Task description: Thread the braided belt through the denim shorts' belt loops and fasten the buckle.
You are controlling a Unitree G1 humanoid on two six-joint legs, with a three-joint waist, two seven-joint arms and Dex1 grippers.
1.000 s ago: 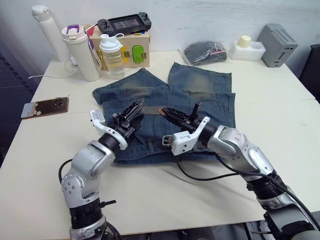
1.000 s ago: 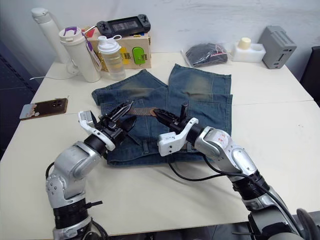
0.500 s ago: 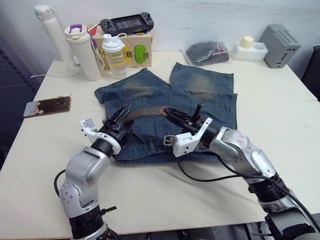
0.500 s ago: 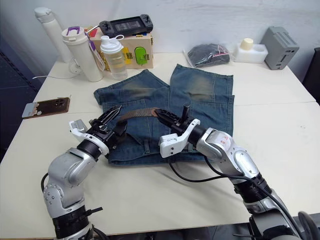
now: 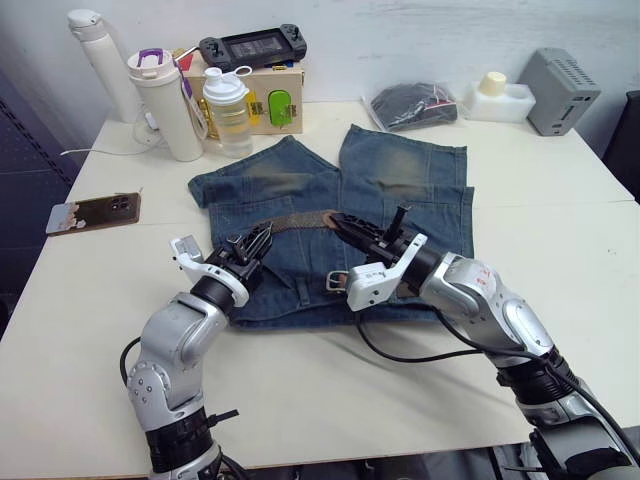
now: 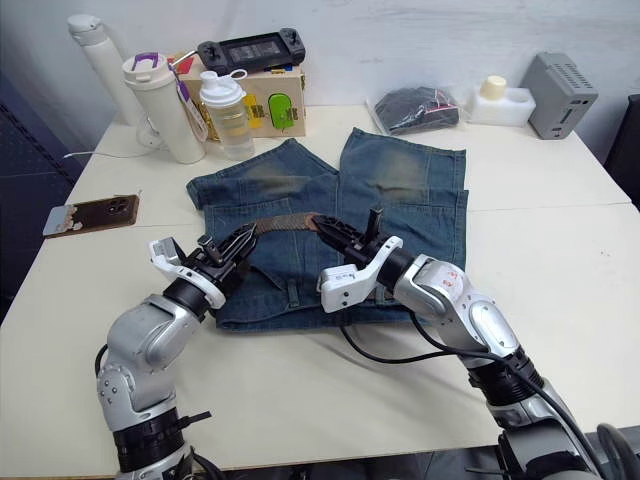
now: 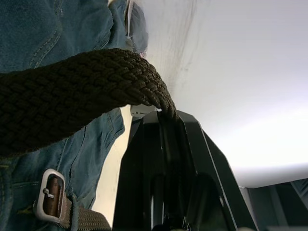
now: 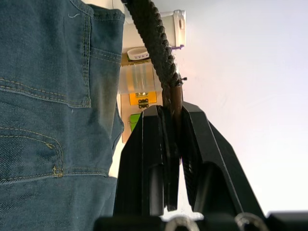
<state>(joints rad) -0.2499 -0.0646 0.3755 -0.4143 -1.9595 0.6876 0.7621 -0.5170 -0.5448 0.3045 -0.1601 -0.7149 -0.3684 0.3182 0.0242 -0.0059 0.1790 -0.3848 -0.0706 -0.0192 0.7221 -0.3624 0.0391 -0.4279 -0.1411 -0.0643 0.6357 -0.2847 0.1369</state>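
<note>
Both grippers clamp the braided belt (image 5: 300, 219): left gripper (image 5: 256, 243) and right gripper (image 5: 345, 224), the strap spanning between them over the denim shorts (image 5: 400, 190). Buckle (image 5: 336, 282) lies near the waistband, just below the right fingers. Threading looks well under way; I see the strap by the buckle passed through a loop, and fastening remains. Bare table (image 5: 330, 390) lies nearer than the fingers; bottles (image 5: 227, 110) crowd the far left.
</note>
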